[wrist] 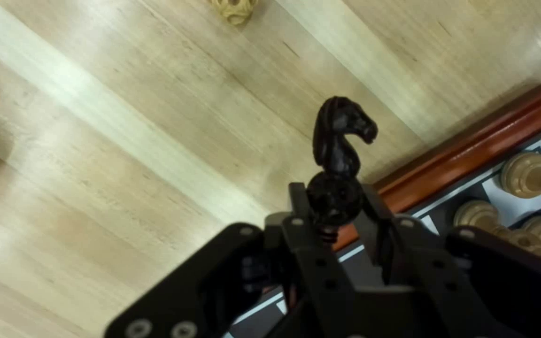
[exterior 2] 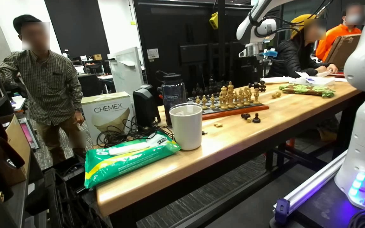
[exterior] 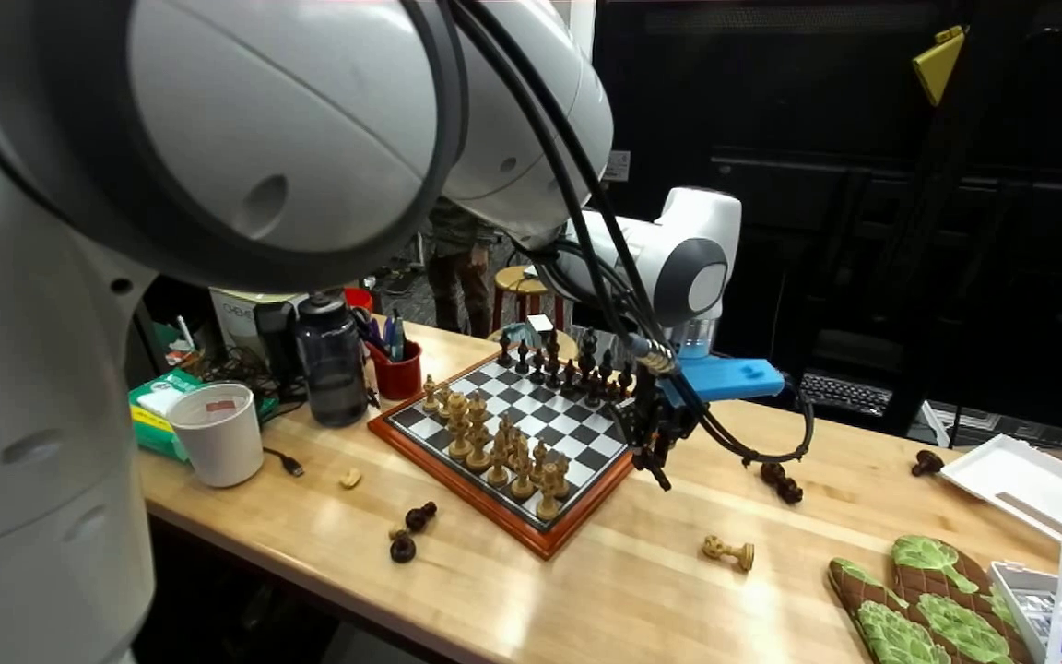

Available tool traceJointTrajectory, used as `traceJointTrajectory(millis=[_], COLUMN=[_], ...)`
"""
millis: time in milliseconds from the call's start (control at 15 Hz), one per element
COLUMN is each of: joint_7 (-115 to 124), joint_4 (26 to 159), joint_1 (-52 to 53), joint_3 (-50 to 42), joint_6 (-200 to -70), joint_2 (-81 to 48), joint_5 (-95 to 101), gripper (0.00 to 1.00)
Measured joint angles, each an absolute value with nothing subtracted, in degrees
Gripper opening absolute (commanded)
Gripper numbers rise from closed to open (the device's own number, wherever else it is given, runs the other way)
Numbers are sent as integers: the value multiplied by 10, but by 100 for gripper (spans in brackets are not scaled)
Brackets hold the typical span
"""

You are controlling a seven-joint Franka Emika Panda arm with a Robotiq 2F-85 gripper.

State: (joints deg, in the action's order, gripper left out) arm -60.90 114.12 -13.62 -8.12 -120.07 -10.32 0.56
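My gripper (wrist: pixel 335 195) is shut on a dark chess knight (wrist: pixel 343 134), its fingers around the openwork ball below the horse head. In the wrist view the head points beyond the fingertips, with wooden table behind it. The red-brown rim of the chessboard (wrist: pixel 467 145) runs beneath on the right, with light pieces (wrist: pixel 526 173) standing on its squares. An exterior view puts the gripper (exterior: pixel 653 459) above the table by the board's right side; the knight is hard to make out there. Dark pieces (exterior: pixel 577 373) stand in rows along the board's far side, light ones (exterior: pixel 494 452) along the near side.
A light piece (exterior: pixel 729 551) and dark pieces (exterior: pixel 782 483) lie right of the board. More dark pieces (exterior: pixel 416 518) lie in front. Left are a bottle (exterior: pixel 333 364), white cup (exterior: pixel 218 438) and red pen holder (exterior: pixel 397 373). Oven mitts (exterior: pixel 937 599) lie at right.
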Motion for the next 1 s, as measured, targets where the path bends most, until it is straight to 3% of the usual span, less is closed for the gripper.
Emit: traceJointTrajectory(millis=[333, 400, 1000], joint_7=[-609, -609, -645], joint_4=[1142, 1142, 1121], joint_1=[-136, -136, -136], joint_3=[-81, -81, -80], joint_6=[-1202, -1202, -1201], joint_2=[-103, -103, -144], joint_5=[5, 5, 9], gripper=[29, 7, 7])
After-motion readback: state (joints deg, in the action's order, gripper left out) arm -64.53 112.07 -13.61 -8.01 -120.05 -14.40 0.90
